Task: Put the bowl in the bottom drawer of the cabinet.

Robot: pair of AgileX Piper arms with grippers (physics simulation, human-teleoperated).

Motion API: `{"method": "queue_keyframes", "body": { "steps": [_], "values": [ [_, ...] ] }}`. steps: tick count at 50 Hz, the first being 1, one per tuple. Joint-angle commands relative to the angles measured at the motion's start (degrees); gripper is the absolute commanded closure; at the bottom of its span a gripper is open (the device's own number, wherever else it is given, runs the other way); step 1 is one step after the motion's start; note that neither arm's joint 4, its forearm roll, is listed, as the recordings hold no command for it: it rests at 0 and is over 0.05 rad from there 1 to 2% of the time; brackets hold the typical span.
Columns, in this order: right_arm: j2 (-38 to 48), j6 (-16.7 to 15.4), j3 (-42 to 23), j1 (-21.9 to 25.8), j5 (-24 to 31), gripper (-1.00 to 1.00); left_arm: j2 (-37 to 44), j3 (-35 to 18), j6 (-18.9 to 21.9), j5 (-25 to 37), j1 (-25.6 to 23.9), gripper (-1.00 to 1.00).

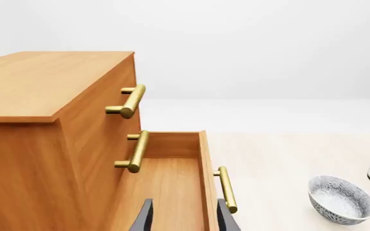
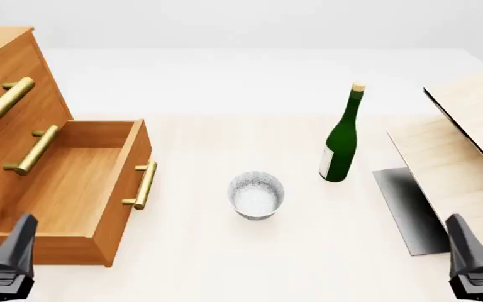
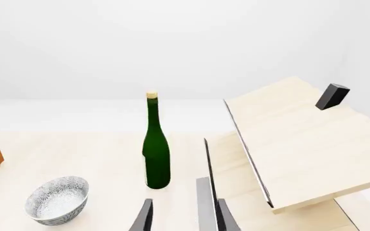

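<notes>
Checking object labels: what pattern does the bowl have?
The bowl is white with a fine blue-grey speckled pattern, clearest in the right wrist view.

No writing can be read anywhere; the wine bottle (image 2: 341,139) carries a pale label (blank at this size, no letters or numbers legible).

One cabinet (image 2: 7,75) stands with three drawers, the bottom drawer (image 2: 73,189) among them, and three brass handles (image 2: 143,185). One bowl (image 2: 256,195) and one green bottle (image 2: 341,141) sit on the table. Two pale boards (image 2: 468,151) lie at the right. Two grippers show, left (image 2: 11,258) and right (image 2: 472,258).
</notes>
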Motion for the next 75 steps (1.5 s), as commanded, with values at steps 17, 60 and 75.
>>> {"method": "queue_keyframes", "body": {
  "steps": [17, 60, 75],
  "values": [
    [0.37, 0.05, -0.14, -0.03, -0.16, -1.0, 0.39, 0.06, 4.79, 1.85, -7.12, -1.0],
    [0.53, 0.02, -0.1, -0.04, -0.38, -1.0, 31.94, -5.25, 7.73, -26.79, -36.0, -1.0],
    [0.53, 0.0, -0.1, -0.05, -0.38, -1.0, 40.97, -18.81, 8.38, -20.59, -40.31, -1.0]
  ]
}}
